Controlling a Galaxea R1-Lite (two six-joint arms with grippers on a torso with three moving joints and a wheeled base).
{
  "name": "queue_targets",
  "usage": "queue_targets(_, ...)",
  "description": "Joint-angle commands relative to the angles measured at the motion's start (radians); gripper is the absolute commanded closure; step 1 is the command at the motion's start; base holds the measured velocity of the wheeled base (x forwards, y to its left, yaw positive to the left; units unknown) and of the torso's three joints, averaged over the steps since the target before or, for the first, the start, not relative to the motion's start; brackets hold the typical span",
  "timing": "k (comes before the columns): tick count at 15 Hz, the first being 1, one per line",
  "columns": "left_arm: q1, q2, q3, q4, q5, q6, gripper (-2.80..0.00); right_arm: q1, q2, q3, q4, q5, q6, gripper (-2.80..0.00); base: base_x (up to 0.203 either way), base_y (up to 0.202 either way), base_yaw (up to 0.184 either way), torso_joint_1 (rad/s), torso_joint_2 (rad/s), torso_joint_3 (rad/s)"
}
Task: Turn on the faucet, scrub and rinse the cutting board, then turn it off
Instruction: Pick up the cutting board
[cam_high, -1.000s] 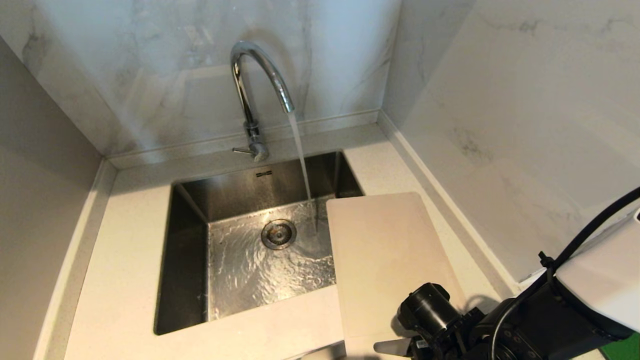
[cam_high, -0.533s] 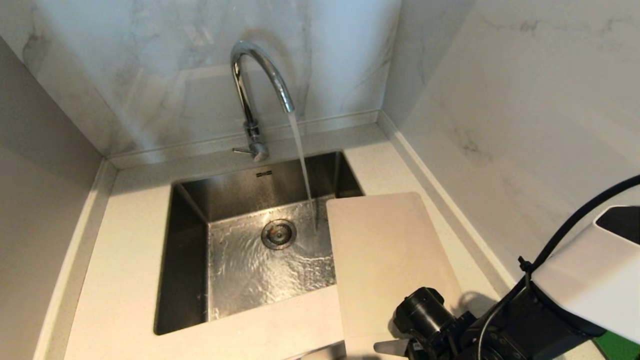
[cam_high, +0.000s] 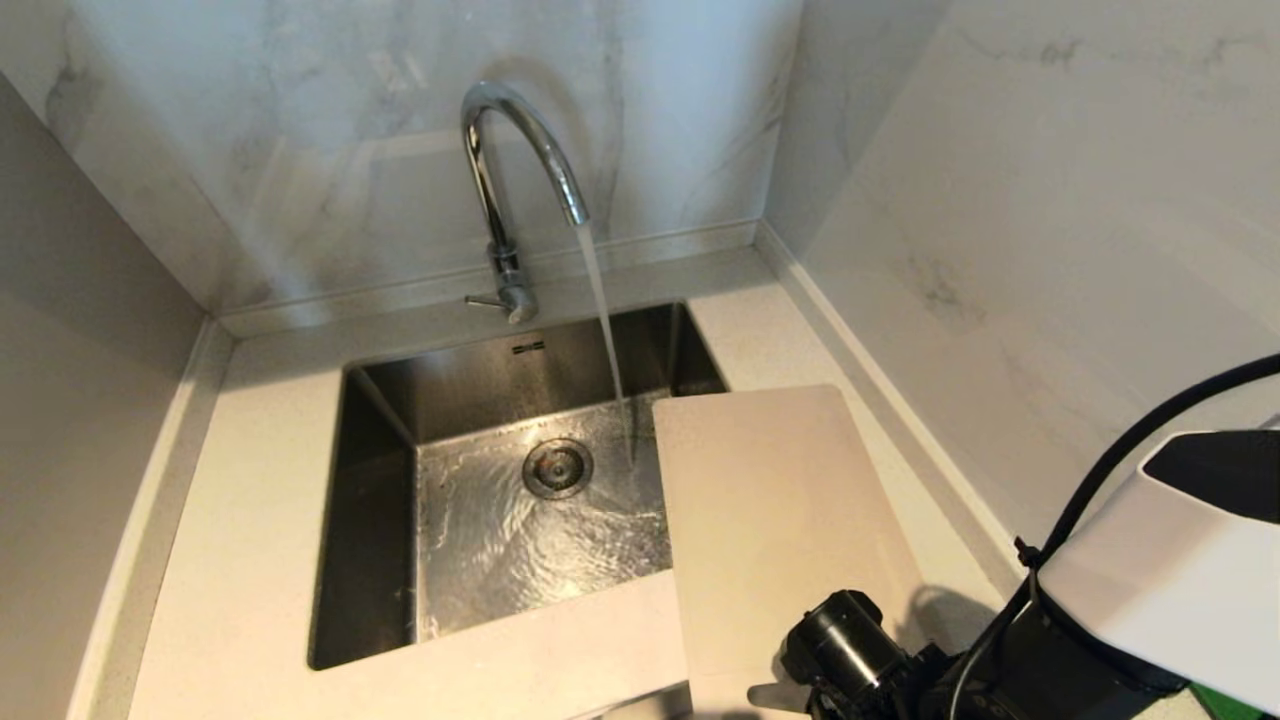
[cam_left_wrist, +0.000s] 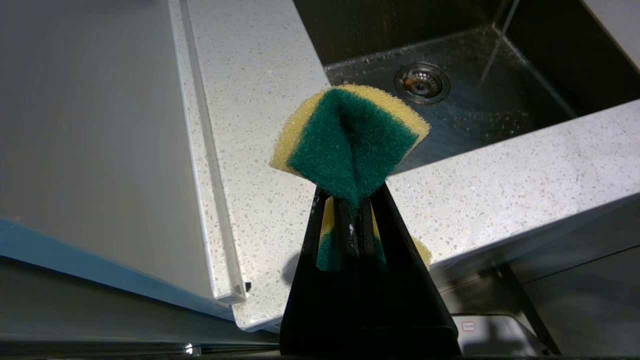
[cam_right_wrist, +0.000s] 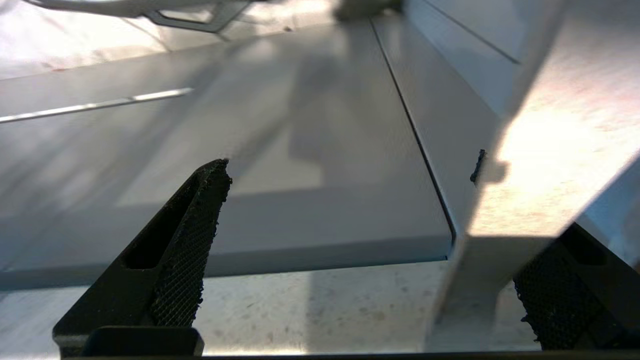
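Faucet (cam_high: 515, 170) is on and water runs into the sink (cam_high: 380, 420), so that step's done; scrub, rinse and shutoff are left. Your right gripper (cam_right_wrist: 370, 240) is spread wide and empty, low at the near end of the cutting board (cam_high: 770, 520), which stretches ahead of it, overhanging the sink's right edge. Left gripper (cam_left_wrist: 356, 220) is pinching a sponge (cam_left_wrist: 350, 142), off the board.

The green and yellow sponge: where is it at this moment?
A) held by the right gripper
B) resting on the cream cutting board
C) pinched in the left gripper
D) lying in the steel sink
C: the left wrist view shows the green and yellow sponge folded and clamped in the left gripper.
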Motion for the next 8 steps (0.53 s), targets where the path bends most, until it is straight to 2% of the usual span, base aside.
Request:
queue_targets(1,0.000,0.000,0.000,0.000,0.000,0.000,0.00,0.001,0.016,0.034,-0.050,-0.013,-0.006,-2.80,0.000,0.000,0.000,0.000,0.00,0.000)
queue_targets(8,0.000,0.000,0.000,-0.006,0.000,-0.001,0.00,0.029,0.014,0.034,-0.053,-0.037,0.005,-2.80,0.000,0.000,0.000,0.000,0.00,0.000)
